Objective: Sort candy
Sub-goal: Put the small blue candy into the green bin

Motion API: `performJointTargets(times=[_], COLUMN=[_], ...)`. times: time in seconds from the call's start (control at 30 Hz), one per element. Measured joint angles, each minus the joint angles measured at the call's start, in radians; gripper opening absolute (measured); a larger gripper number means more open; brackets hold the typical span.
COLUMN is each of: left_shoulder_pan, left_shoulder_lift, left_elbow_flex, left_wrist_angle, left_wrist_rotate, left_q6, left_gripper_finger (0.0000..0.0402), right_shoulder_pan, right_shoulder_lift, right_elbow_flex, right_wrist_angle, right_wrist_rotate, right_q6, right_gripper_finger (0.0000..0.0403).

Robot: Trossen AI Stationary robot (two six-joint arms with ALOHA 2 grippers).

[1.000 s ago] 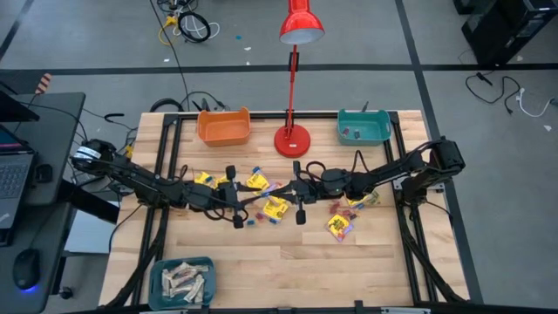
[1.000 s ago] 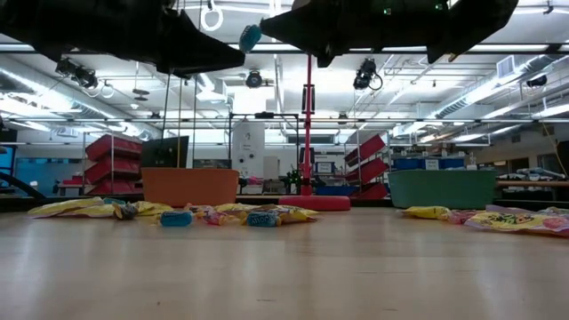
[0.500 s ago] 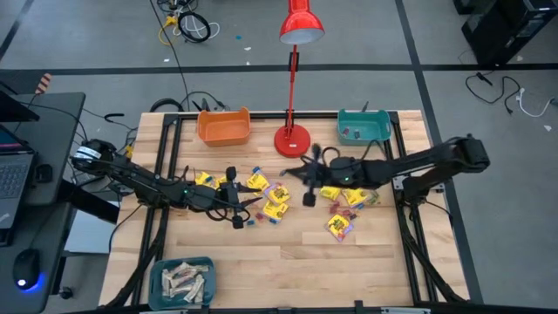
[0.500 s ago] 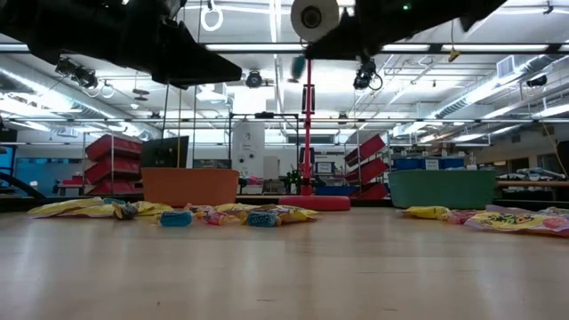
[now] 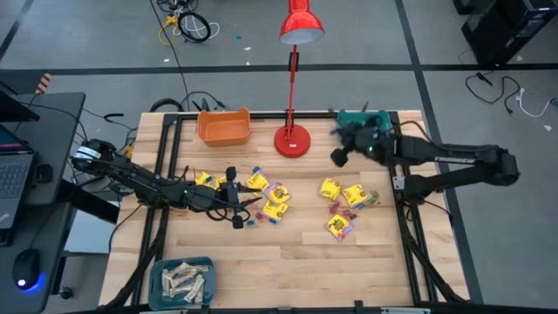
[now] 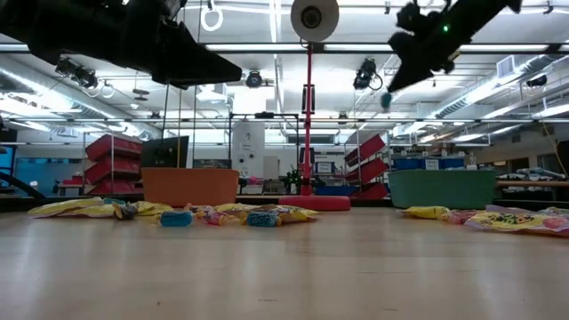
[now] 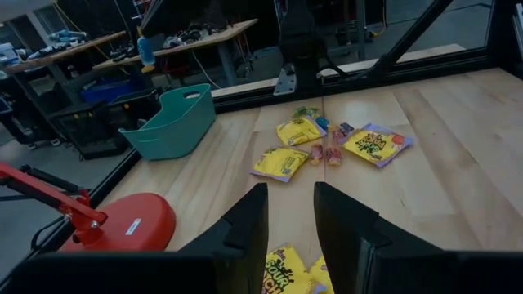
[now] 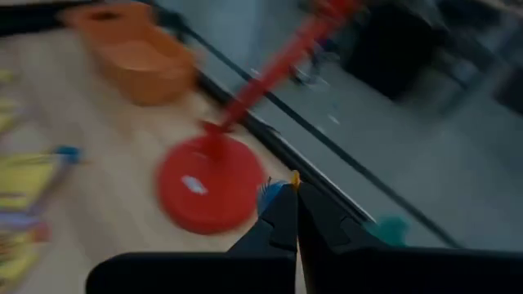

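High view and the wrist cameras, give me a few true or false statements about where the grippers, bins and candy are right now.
1. The right gripper is near the teal bin at the table's back. True.
2. The right gripper pinches a small blue candy. True.
3. The left gripper is shut on a yellow packet. False: its fingers stand apart, holding nothing.
4. The red lamp stands between the orange bin and that teal bin. True.
5. The front teal bin is empty. False: it holds pale bars.

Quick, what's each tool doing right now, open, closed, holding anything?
Left tool: open, holding nothing, over the yellow candy packets.
Right tool: closed on a small blue candy, near the teal bin.
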Motion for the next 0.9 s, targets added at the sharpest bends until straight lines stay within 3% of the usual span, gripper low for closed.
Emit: performJointTargets(times=[0.4, 0.53, 0.67, 0.9], left_shoulder_pan=[0.0, 0.0, 0.0, 0.0], left_shoulder_lift=[0.0, 0.0, 0.0, 0.0], left_elbow_flex=[0.0, 0.0, 0.0, 0.0], left_wrist_angle=[0.0, 0.0, 0.0, 0.0], left_wrist_rotate=[-0.001, -0.001, -0.001, -0.002], left_q6=[-0.001, -0.006, -0.007, -0.007], left_gripper_finger=[0.0103, 0.0103, 0.0103, 0.0103], right_shoulder_pan=[-0.344, -0.441, -0.51, -0.571], right_shoulder_lift=[0.031, 0.082, 0.157, 0.295], right_elbow_flex=[0.0, 0.0, 0.0, 0.0], right_wrist_angle=[-0.146, -0.178, -0.184, -0.183], right_wrist_rotate=[-0.021, -0.091, -0.171, -0.208], right_q6=[0.247, 0.265, 0.255, 0.235], right_gripper_finger=[0.0, 0.0, 0.0, 0.0])
